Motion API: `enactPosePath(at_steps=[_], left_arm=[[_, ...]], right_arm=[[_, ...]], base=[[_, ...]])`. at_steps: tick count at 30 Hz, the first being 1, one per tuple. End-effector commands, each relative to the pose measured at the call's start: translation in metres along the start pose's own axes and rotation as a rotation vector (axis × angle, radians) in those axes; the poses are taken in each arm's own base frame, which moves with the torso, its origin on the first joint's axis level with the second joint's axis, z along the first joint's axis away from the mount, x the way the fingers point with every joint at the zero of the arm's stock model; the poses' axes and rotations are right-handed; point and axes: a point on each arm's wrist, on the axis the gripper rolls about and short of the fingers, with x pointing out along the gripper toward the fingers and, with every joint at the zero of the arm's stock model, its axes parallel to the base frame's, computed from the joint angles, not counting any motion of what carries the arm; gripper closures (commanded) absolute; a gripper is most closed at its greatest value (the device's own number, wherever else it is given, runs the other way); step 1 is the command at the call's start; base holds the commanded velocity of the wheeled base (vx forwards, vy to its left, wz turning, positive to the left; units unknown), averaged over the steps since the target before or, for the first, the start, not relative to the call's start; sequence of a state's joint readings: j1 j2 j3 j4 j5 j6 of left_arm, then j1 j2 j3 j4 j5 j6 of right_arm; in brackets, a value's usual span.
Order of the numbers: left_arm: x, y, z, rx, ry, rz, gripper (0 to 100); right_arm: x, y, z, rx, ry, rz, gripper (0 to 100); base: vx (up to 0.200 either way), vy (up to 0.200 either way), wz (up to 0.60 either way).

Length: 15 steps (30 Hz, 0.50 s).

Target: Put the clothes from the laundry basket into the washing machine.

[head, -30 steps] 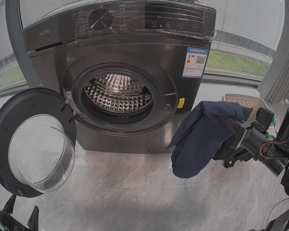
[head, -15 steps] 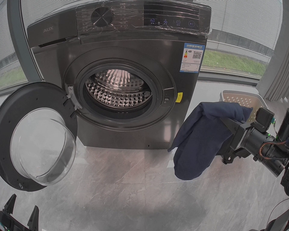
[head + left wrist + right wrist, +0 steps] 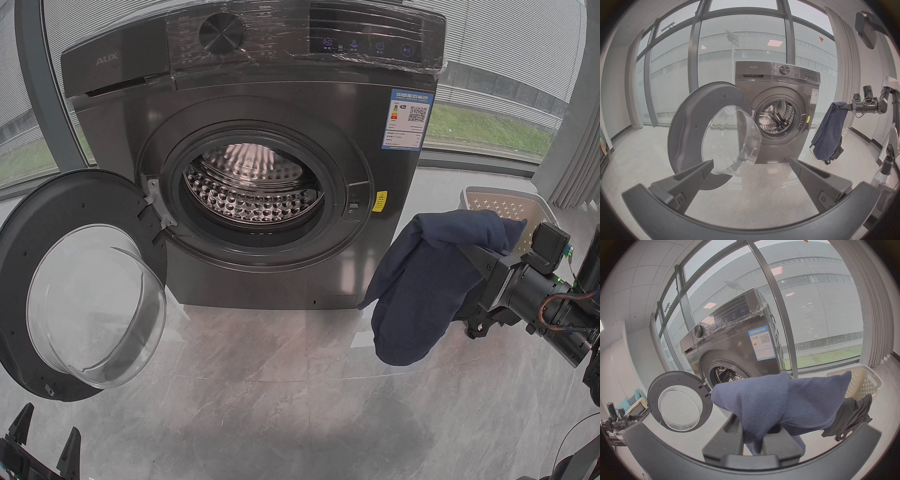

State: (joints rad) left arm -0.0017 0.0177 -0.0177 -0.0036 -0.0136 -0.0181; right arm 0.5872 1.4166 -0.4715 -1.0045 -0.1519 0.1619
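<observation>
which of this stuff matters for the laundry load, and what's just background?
Job: navy garment, shut in the right gripper; laundry basket; black garment by the basket; washing machine, its door open.
Background: curtain; window; label sticker on the machine front.

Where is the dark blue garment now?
Head view: the dark blue garment hangs from the right gripper, right of the washing machine, before the laundry basket.
</observation>
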Motion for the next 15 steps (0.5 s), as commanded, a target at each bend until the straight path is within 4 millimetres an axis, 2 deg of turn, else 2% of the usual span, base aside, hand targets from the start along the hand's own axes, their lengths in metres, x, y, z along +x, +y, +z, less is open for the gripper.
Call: enactPosePath(at_steps=[1,2,15], left_arm=[[-0.0001,0.0001,-0.0052,0.001,-0.001,0.001,0],[-0.0001,0.0001,-0.0052,0.001,-0.001,0.001,0],[-0.0001,0.0001,-0.0052,0.001,-0.001,0.001,0]], right_arm=[[-0.0005,0.0001,0.0004,0.001,-0.002,0.001,100],[-0.0005,0.0001,0.0004,0.001,-0.002,0.001,100],[-0.0018,-0.0006,-0.0027,-0.001,0.01,0.0,100]], base=[[0.0,0.2,0.0],[0.0,0.2,0.0],[0.0,0.0,0.0]])
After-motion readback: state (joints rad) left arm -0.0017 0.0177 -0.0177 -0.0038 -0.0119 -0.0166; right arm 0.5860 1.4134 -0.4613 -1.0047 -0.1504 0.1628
